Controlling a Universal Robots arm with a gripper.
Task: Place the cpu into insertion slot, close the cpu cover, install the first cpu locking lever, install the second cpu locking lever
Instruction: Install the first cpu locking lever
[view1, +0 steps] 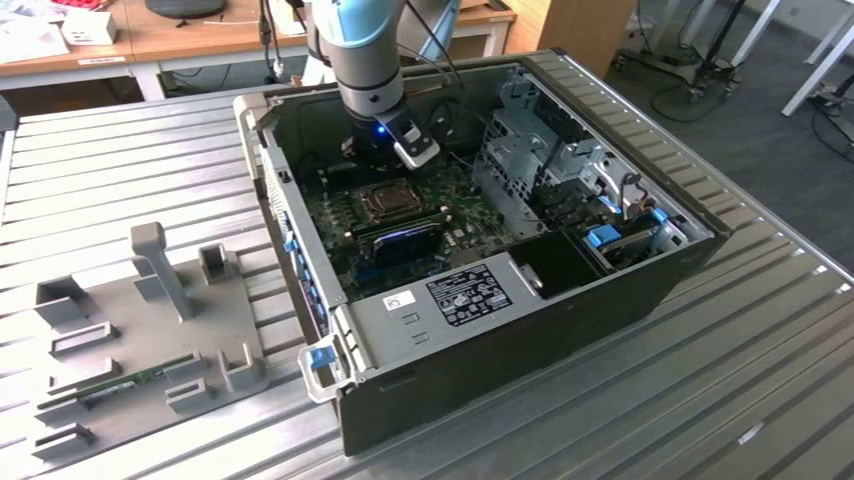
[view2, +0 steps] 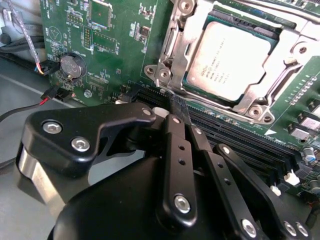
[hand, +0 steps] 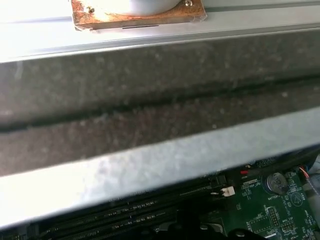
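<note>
The case (view1: 534, 260) lies open on the table (view1: 120, 160), with the board (view1: 400, 235) flat inside it. In the second wrist view the cpu (view2: 227, 60) sits in the slot (view2: 274, 36), with the cover (view2: 175, 37) down around it. The gripper (view2: 172, 107) is just beside the socket, over the memory slots (view2: 240, 135). At the exterior view's left, a fixture (view1: 134, 340) lies on the table beside the case. The drive cage (view1: 547, 150) stands at the board's right in that view.

above cpu cover (view2: 250, 102): open | beside: memory slots (view2: 240, 135), case wall (hand: 150, 115)
</note>
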